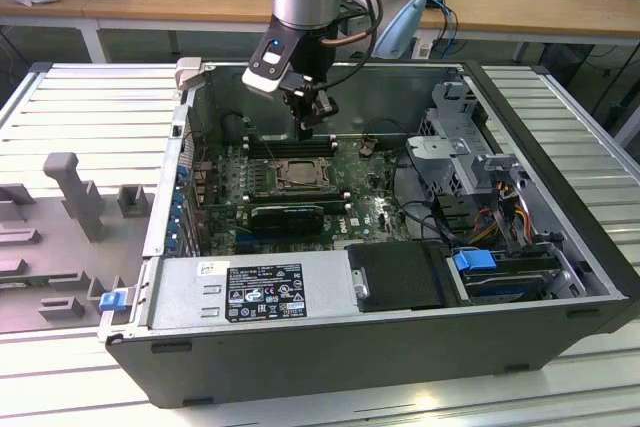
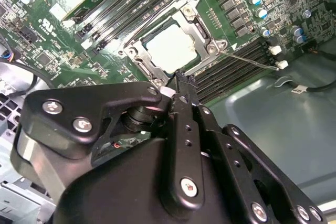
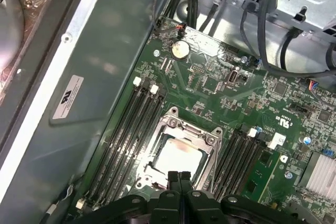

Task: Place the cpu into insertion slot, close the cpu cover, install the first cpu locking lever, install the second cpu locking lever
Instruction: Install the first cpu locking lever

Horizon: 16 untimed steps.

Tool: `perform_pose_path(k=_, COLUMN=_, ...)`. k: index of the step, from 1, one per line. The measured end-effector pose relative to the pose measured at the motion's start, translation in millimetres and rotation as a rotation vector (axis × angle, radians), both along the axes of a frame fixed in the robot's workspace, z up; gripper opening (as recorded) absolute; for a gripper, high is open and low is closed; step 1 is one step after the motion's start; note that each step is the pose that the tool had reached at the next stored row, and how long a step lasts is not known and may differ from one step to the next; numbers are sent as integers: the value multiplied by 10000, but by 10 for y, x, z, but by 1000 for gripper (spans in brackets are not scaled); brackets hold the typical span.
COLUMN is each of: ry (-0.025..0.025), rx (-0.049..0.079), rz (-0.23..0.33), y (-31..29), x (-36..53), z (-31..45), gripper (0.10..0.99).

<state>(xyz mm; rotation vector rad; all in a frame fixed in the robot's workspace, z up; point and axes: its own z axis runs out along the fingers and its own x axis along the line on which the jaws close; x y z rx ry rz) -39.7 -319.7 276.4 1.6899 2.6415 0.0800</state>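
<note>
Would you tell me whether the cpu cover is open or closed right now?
Closed: the cpu cover lies flat, framing the cpu.

Open computer case (image 1: 560, 332) lies on slatted bench (image 1: 90, 97). Fixture blocks (image 1: 70, 187) on bench, at exterior view's left of case. Motherboard (image 1: 372, 212) on case floor. Socket (image 1: 290, 175) near board's middle. Chip (image 3: 178, 156) in socket, cover frame (image 3: 209, 141) down around chip's edges. Memory slots (image 3: 134, 124) flank socket on two opposite sides. Hand (image 3: 177, 176) hangs over socket's rim. In exterior view, expansion card (image 1: 288, 215) on camera side of socket, power supply box (image 1: 260, 287) nearer still, along case's near wall. Drive cage (image 1: 455, 137) at exterior view's right.
</note>
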Motion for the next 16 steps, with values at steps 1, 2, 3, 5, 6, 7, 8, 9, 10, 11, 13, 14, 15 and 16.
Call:
perform_pose_path(k=1, ry=0, rx=0, rz=46, y=0, x=0, z=0, gripper=106)
perform_pose_path(k=2, ry=0, rx=0, rz=90, y=0, x=0, z=0, gripper=106)
perform_pose_path(k=3, ry=0, rx=0, rz=155, y=0, x=0, z=0, gripper=106)
perform_pose_path(k=5, ry=0, rx=1, rz=297, y=0, x=0, z=0, gripper=106)
perform_pose_path(k=6, ry=0, rx=0, rz=340, y=0, x=0, z=0, gripper=106)
perform_pose_path(k=7, ry=1, rx=0, rz=396, y=0, x=0, z=0, gripper=106)
perform_pose_path(k=8, ry=0, rx=0, rz=438, y=0, x=0, z=0, gripper=106)
perform_pose_path(k=9, ry=0, rx=0, rz=537, y=0, x=0, z=0, gripper=106)
perform_pose_path(k=10, ry=0, rx=0, rz=624, y=0, x=0, z=0, gripper=106)
perform_pose_path(k=11, ry=0, rx=0, rz=722, y=0, x=0, z=0, gripper=106)
perform_pose_path(k=13, ry=0, rx=1, rz=939, y=0, x=0, z=0, gripper=106)
perform_pose_path(k=14, ry=0, rx=0, rz=1013, y=0, x=0, z=0, gripper=106)
perform_pose_path(k=15, ry=0, rx=0, rz=1114, y=0, x=0, z=0, gripper=106)
perform_pose_path(k=16, ry=0, rx=0, rz=1196, y=0, x=0, z=0, gripper=106)
